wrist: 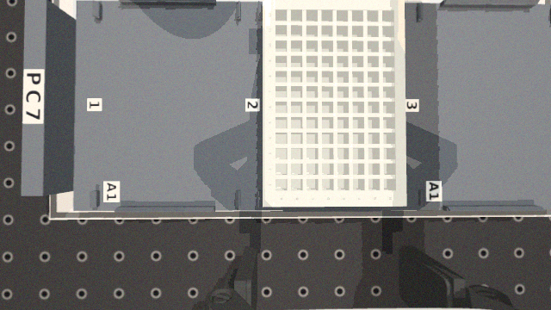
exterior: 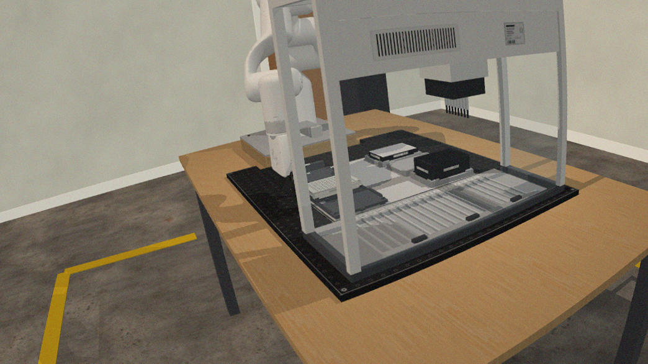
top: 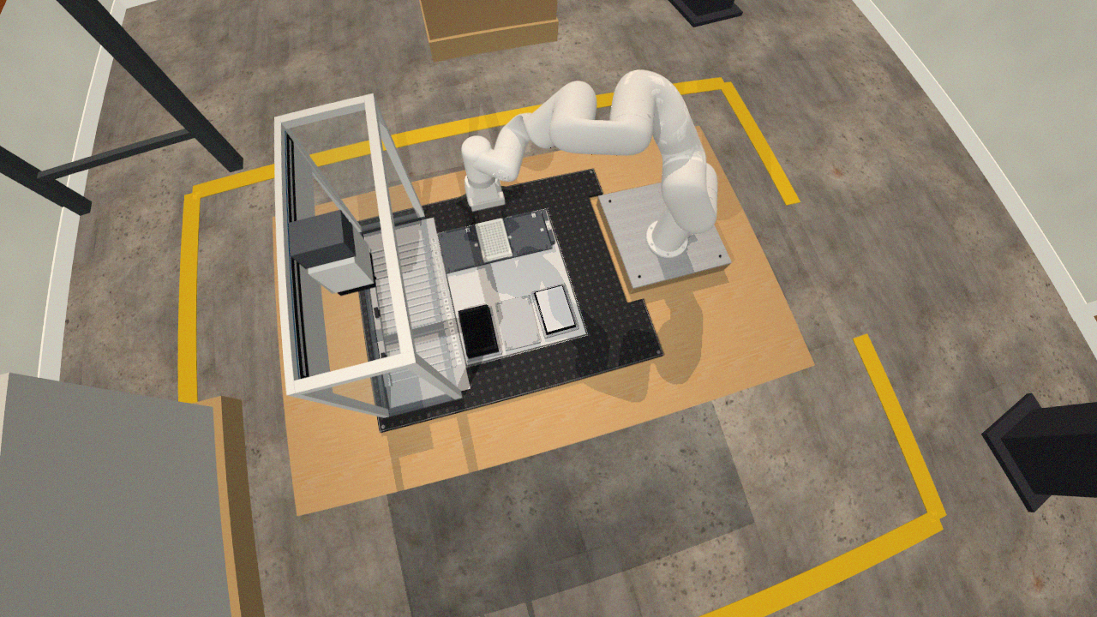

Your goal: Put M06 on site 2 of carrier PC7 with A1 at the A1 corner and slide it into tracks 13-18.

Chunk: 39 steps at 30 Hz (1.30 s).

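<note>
The white 96-well plate M06 [wrist: 333, 103] lies flat on site 2 of the grey carrier PC7 [wrist: 165, 108], between the site marks 2 and 3. Its labels and the A1 mark of site 2 are hidden. Sites 1 and 3 [wrist: 491, 103] are bare. The carrier [top: 508, 236] sits on the apron in front of the rails [top: 406, 299], handle away from them. My gripper [wrist: 327, 270] [top: 484, 200] is open and empty, low over the black perforated board beside the carrier's long side. M09 [top: 478, 330] and M60 [top: 554, 308] sit in their nests.
The instrument's white frame [exterior: 407, 29] spans the rails, with a pipetting head [exterior: 454, 88] hanging inside. Nest S2 [top: 516, 322] between M09 and M60 holds nothing. The arm's base plate [top: 663, 245] stands beyond the board.
</note>
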{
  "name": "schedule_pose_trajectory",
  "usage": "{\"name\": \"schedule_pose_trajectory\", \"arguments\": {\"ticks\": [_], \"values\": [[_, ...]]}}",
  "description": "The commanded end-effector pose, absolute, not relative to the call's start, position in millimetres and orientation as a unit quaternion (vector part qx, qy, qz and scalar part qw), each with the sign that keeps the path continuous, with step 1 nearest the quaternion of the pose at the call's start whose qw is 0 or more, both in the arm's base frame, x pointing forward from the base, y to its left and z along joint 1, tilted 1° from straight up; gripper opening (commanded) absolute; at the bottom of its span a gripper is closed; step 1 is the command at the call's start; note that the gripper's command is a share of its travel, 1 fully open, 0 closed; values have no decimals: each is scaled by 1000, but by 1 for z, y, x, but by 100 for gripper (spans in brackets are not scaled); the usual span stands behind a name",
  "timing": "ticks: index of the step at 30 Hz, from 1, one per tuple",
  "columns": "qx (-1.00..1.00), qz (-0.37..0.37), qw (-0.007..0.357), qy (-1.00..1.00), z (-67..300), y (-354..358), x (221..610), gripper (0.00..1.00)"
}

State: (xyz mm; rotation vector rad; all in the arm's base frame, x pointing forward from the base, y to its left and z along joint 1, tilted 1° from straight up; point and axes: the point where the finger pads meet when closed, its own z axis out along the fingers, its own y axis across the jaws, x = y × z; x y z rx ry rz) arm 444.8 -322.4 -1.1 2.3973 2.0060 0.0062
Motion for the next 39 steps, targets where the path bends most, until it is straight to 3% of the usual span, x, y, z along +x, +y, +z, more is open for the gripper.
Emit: {"name": "schedule_pose_trajectory", "arguments": {"ticks": [1, 39], "values": [[767, 3, 10, 642, -2, -323, 446, 100], [767, 3, 10, 642, -14, -321, 447, 100]]}}
